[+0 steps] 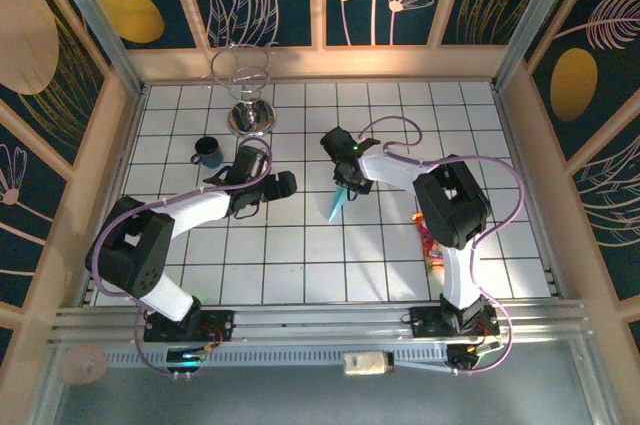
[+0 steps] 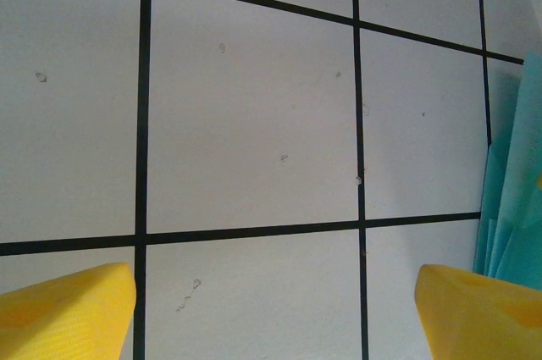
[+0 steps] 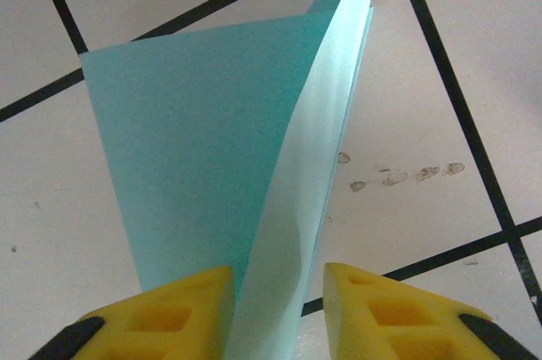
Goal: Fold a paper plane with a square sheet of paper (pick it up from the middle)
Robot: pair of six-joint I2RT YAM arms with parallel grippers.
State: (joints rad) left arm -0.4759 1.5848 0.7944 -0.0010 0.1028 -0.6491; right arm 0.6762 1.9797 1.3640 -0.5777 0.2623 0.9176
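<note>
The narrow, pointed light-blue paper plane [image 1: 337, 205] lies on the white tiled table [image 1: 300, 255] near the middle of the overhead frame, just below the right pincer [image 3: 275, 313]. Seen close, that pincer straddles the plane's raised fold. Its yellow pads stand narrowly apart, the frame-left one touching paper and a sliver of gap at the other, not clenched. The left pincer [image 2: 275, 309], left of centre overhead, gapes wide and holds nothing.
</note>
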